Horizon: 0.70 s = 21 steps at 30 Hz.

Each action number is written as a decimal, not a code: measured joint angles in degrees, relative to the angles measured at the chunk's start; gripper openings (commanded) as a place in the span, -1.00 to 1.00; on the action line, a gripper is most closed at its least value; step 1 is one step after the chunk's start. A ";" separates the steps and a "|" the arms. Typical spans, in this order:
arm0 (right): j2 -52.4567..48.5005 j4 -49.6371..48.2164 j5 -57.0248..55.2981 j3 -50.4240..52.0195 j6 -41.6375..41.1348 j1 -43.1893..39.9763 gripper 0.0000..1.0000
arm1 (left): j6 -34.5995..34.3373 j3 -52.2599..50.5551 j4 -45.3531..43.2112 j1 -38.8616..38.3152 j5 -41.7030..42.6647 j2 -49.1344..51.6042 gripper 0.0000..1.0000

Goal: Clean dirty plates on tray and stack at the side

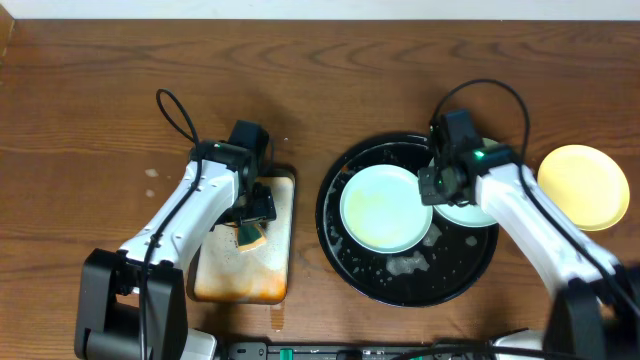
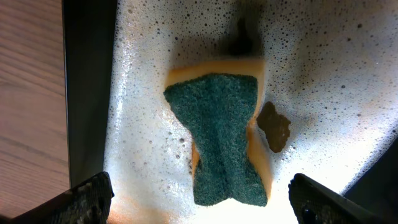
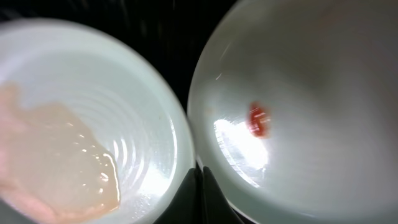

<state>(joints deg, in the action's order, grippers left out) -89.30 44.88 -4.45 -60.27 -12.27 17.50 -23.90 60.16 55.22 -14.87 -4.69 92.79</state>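
Note:
The black tray (image 1: 330, 232) holds two mint plates. The left plate (image 1: 385, 208) has pale orange liquid in it (image 3: 93, 124). The right plate (image 1: 470, 212) lies partly under my right arm and has a small red smear (image 3: 298, 93). The yellow plate (image 1: 583, 186) sits on the table right of the tray. My right gripper (image 1: 437, 187) is shut, its tips (image 3: 200, 186) in the gap between the two mint plates. My left gripper (image 1: 250, 215) is open, its fingers (image 2: 199, 199) either side of a green and yellow sponge (image 2: 217, 137).
The sponge lies in foam on a rectangular orange-stained metal tray (image 1: 272, 272) left of the black tray. A small brown scrap (image 2: 273, 127) sits beside the sponge. Foam and water patches (image 1: 405, 265) lie on the black tray's front part.

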 measured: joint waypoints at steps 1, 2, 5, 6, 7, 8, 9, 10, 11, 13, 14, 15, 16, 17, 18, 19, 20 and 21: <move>1.99 0.02 -1.51 0.00 0.31 0.66 -0.97 | 0.00 0.00 0.00 0.00 0.00 0.00 0.83; 3.54 0.02 -2.69 -0.02 0.57 1.36 -0.98 | 0.00 0.00 0.00 0.00 0.00 0.00 0.83; 5.70 0.55 -5.07 -0.11 1.01 3.76 -0.98 | 0.00 0.00 0.00 0.00 0.00 0.00 0.83; 5.66 1.20 -5.01 -0.11 1.09 4.31 -0.91 | 0.00 0.00 0.00 0.00 0.00 0.00 0.83; 5.44 2.05 -4.81 -0.09 1.20 4.63 -0.80 | 0.00 0.00 0.00 0.00 0.00 0.00 0.83; 5.09 2.82 -4.20 -0.04 1.09 4.72 -0.71 | 0.00 0.00 0.00 0.00 0.00 0.00 0.83; 4.61 3.30 -3.43 0.04 1.07 4.70 -0.66 | 0.00 0.00 0.00 0.00 0.00 0.00 0.83; 4.07 3.48 -2.34 0.26 1.22 4.42 -0.63 | 0.00 0.00 0.00 0.00 0.00 0.00 0.83; 3.34 3.52 -1.40 0.52 1.27 4.11 -0.62 | 0.00 0.00 -0.02 0.00 0.00 0.00 0.83; 1.22 3.54 0.92 1.14 1.40 2.80 -0.61 | 0.00 0.00 -0.02 0.00 0.00 0.00 0.83; -0.24 3.52 2.43 1.46 1.38 1.75 -0.61 | 0.00 0.00 0.00 0.00 0.00 0.00 0.83; -1.42 3.50 3.72 1.70 1.42 0.79 -0.61 | 0.00 0.00 0.00 0.00 0.00 0.00 0.83; -2.75 3.48 5.25 1.95 1.51 -0.24 -0.59 | 0.00 0.00 0.00 0.00 0.00 0.00 0.83; -4.11 3.45 6.73 2.10 1.68 -1.20 -0.59 | 0.00 0.00 0.00 0.00 0.00 0.00 0.83; -5.40 3.41 8.24 2.25 1.90 -2.16 -0.59 | 0.00 0.00 0.00 0.00 0.00 0.00 0.83; -6.58 3.43 9.44 2.32 2.08 -2.84 -0.59 | 0.00 0.00 0.00 0.00 0.00 0.00 0.83; -7.89 3.32 10.56 2.34 2.14 -3.39 -0.59 | 0.00 0.00 -0.02 0.00 0.00 0.00 0.83; -8.83 3.15 11.21 2.34 2.23 -3.58 -0.60 | 0.00 0.00 0.00 0.00 0.00 0.00 0.83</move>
<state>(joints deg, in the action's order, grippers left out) -98.13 48.03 6.76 -57.93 -10.04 13.91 -23.90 60.16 55.22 -14.87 -4.69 92.79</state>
